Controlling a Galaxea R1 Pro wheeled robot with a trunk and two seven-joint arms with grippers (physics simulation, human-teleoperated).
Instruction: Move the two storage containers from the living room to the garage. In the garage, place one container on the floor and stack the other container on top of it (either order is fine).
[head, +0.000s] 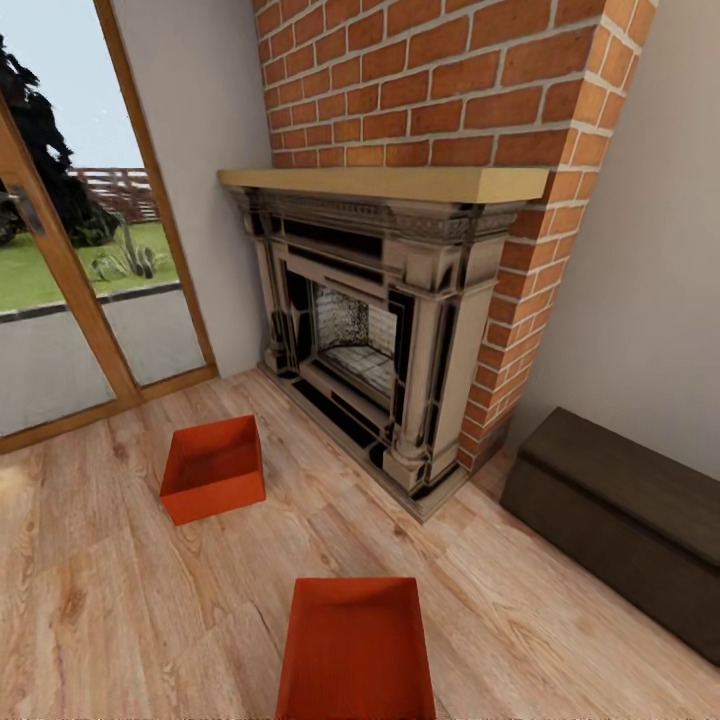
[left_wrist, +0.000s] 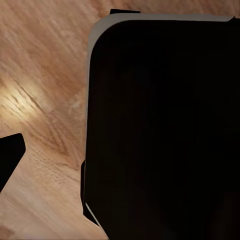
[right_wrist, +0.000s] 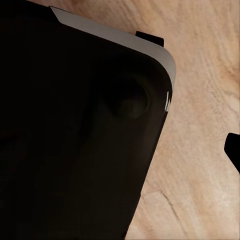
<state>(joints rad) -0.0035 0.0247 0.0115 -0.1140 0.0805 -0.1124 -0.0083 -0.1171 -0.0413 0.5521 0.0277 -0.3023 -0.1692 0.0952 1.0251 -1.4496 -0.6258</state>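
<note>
Two orange-red storage containers lie on the light wood-plank floor of the living room. One container (head: 213, 468) sits to the left, near the glass doors. The other container (head: 357, 645) is closer, at the bottom centre, with its open top facing up. Both look empty. In the left wrist view, my left gripper (left_wrist: 120, 162) shows one dark fingertip (left_wrist: 10, 157) at the frame's edge, over wood floor. In the right wrist view, my right gripper (right_wrist: 120, 150) likewise shows one fingertip (right_wrist: 234, 150). Both are spread wide and hold nothing.
An ornate fireplace (head: 380, 320) with a red brick chimney stands straight ahead. A dark brown chest (head: 620, 520) lies along the right wall. Wood-framed glass doors (head: 70, 290) are at the left. A black, grey-edged part of my own body (left_wrist: 165, 130) blocks much of both wrist views.
</note>
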